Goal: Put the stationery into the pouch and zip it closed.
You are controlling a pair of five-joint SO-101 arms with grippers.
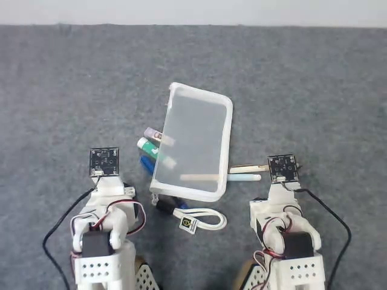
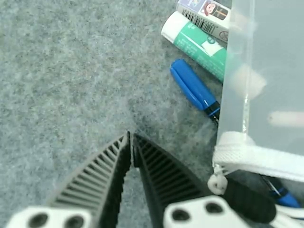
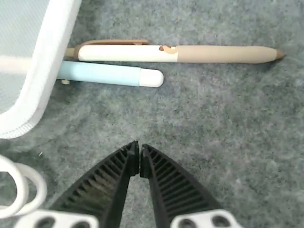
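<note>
At the centre of the grey table (image 1: 72, 78) lay the pouch (image 1: 228, 145), a translucent case with a white zip border, seen from above and tilted slightly. Along its 9 o'clock edge three pieces of stationery poked out side by side: a purple-and-white boxed eraser, a green-and-white glue stick (image 2: 194, 45) and a blue marker (image 2: 192, 88). Their far ends ran behind the cloudy wall, and it could not be told whether they sat inside or underneath. At the pouch's 4 o'clock corner lay a beige pen (image 3: 190, 53) and a pale blue pen (image 3: 109, 74), parallel and just beside each other, one end of each tucked against the zip border. A white cord loop (image 1: 202, 217) with a small tag rested at 6 o'clock. The left gripper (image 2: 132, 137) hung over bare carpet at the pouch's 8 o'clock, jaws pressed together and empty. The right gripper (image 3: 139, 149) hung at 4 o'clock near the pens, jaws likewise closed on nothing.
</note>
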